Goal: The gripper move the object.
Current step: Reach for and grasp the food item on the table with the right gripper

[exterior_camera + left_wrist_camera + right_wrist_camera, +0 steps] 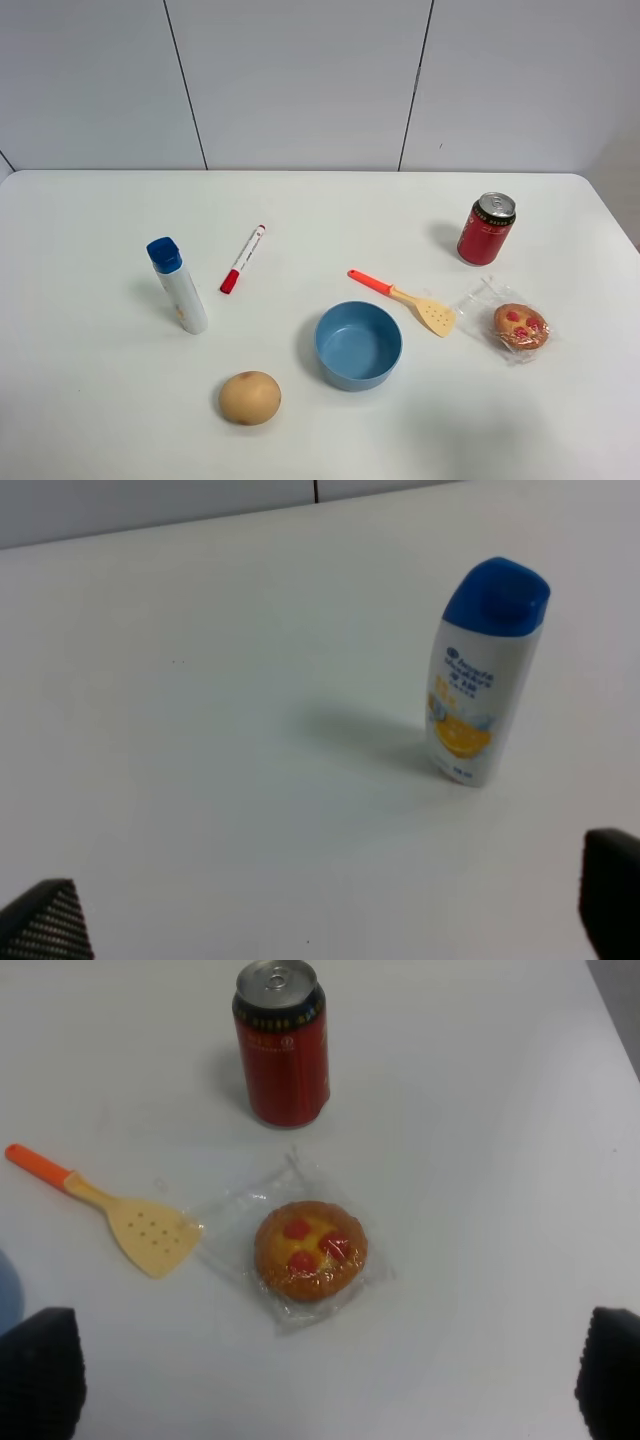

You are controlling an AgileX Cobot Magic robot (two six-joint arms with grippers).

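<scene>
The object is a round golden-brown pastry point(520, 326) with red spots, sealed in crinkly clear wrap, lying on the white table at the right. In the right wrist view the pastry point(310, 1250) lies flat ahead of my right gripper point(320, 1380), which hangs above the table, open and empty; only its dark fingertips point(35, 1370) show at the frame's corners. My left gripper point(325, 920) is open and empty, with a dark fingertip point(612, 890) showing, above bare table. Neither arm shows in the exterior high view.
A red can point(486, 229) stands behind the pastry; an orange-handled spatula point(405, 298) and a blue bowl point(358, 345) lie to its left. A tan ball point(250, 397), a red marker point(243, 258) and a blue-capped bottle point(178, 285) are further left. The bottle point(485, 670) stands upright before the left gripper.
</scene>
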